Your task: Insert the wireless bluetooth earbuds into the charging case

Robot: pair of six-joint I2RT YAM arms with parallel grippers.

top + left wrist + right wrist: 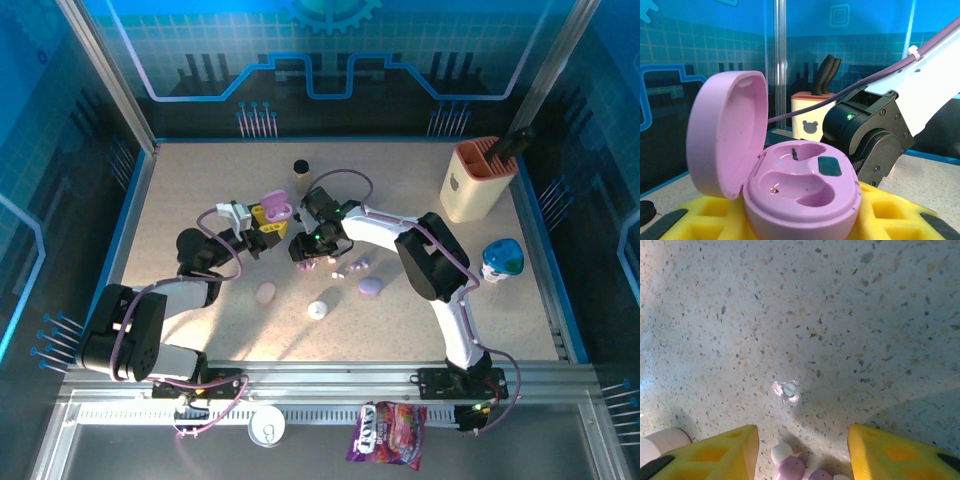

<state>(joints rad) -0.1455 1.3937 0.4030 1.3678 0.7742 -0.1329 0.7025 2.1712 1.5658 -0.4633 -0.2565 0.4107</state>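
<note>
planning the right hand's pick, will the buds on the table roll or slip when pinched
Probably slippery: the buds look smooth and rounded. Likely to skid or roll aside, since they lie loose on the flat table and are tiny beside the open right hand. Probably very light.

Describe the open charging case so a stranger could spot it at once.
On the speckled beige table, find the yellow-padded left gripper near the middle. It clamps a lilac pebble-shaped plastic charging case. Unlike the closed pink case and closed purple case lying nearby, its lid stands open over two empty wells.
</note>
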